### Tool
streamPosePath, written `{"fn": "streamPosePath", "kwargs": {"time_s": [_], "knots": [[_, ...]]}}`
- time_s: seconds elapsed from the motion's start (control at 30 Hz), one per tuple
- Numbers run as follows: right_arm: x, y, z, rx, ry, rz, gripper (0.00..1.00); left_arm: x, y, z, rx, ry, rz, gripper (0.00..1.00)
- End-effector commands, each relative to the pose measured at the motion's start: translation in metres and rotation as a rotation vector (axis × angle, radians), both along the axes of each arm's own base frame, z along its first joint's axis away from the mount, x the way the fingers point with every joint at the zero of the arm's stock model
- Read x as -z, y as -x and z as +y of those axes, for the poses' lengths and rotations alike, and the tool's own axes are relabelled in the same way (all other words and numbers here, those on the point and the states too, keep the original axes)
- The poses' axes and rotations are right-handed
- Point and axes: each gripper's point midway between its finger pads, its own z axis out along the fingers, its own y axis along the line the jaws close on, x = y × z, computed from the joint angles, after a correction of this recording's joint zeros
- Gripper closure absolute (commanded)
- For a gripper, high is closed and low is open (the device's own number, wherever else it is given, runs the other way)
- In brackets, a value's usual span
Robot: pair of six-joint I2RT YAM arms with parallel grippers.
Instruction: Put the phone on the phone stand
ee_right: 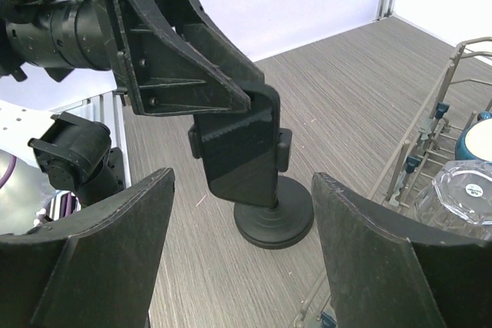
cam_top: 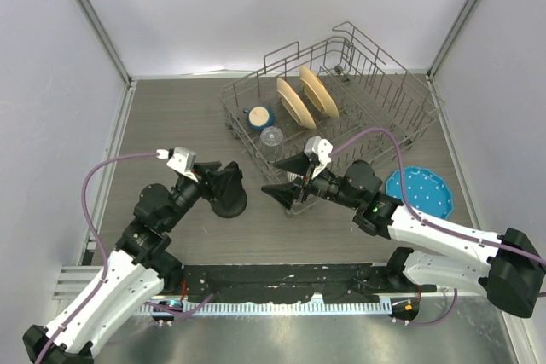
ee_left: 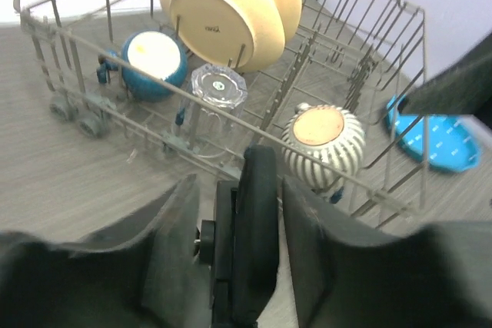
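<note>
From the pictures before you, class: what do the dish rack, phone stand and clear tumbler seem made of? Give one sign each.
Dish rack: thin grey bent wire, likely metal. Phone stand: smooth black with soft sheen, probably plastic. Tumbler: see-through with bright glints, glass or clear plastic.

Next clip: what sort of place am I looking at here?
Probably a lab test cell rather than a real kitchen: plain white panel walls on metal frame posts enclose a small wood-grain table, with a wire dish rack as a prop.
</note>
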Motion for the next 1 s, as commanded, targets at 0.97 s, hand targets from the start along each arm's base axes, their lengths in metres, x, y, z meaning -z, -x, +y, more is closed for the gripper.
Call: {"fn": "streamPosePath", "kwargs": {"time_s": [0.97], "knots": [[-0.008,-0.004,-0.004,0.013,-0.020,-0.035,0.23,-0.006,0.034,0.011,0.051,-0.451,0.768,0.26]]}}
